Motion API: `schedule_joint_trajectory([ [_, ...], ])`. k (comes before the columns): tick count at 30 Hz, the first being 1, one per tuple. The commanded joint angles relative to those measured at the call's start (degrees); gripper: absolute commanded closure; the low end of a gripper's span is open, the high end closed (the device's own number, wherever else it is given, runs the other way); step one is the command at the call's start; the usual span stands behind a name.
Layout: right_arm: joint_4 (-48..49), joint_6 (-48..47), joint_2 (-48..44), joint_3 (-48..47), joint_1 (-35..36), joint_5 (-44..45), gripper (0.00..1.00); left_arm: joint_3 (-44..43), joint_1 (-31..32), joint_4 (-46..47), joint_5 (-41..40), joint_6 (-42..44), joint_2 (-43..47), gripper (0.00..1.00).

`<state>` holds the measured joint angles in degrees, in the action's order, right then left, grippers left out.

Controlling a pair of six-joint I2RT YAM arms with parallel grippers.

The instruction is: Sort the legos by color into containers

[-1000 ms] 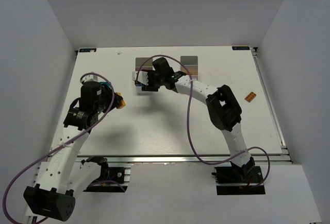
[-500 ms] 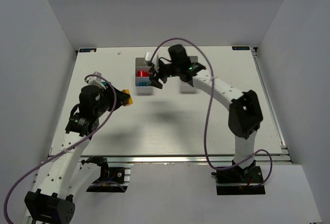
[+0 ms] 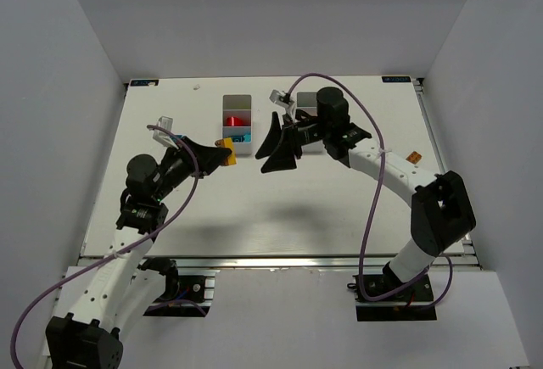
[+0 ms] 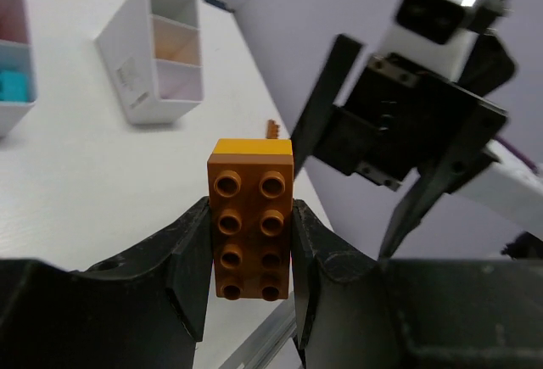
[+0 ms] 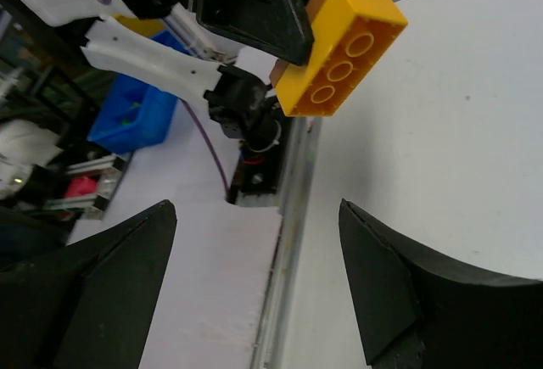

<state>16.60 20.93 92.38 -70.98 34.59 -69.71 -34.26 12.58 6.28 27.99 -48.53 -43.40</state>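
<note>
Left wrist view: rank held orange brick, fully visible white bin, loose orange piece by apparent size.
1. Roughly tied: orange brick and white bin; the brick sits nearest the camera.
2. Smallest: loose orange piece.

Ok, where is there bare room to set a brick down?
Bare: the near stretch of table between the two arms, and the far-left corner beside the left bin. Crowded: mid-table, where the left end effector holding the orange brick faces the open right end effector.
</note>
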Motion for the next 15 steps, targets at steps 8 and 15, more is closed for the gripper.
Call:
schedule_joint_trajectory([
  [8, 12.1, 16.9, 0.3, -0.2, 3.6, 1.5, 0.17, 2.3, -0.2, 18.2, 8.0, -4.0, 0.0, 0.92],
  [15, 15.0, 21.3, 3.2, -3.5, 5.6, 4.0, 0.18, 3.5, 0.0, 20.5, 8.4, -5.9, -0.4, 0.91],
])
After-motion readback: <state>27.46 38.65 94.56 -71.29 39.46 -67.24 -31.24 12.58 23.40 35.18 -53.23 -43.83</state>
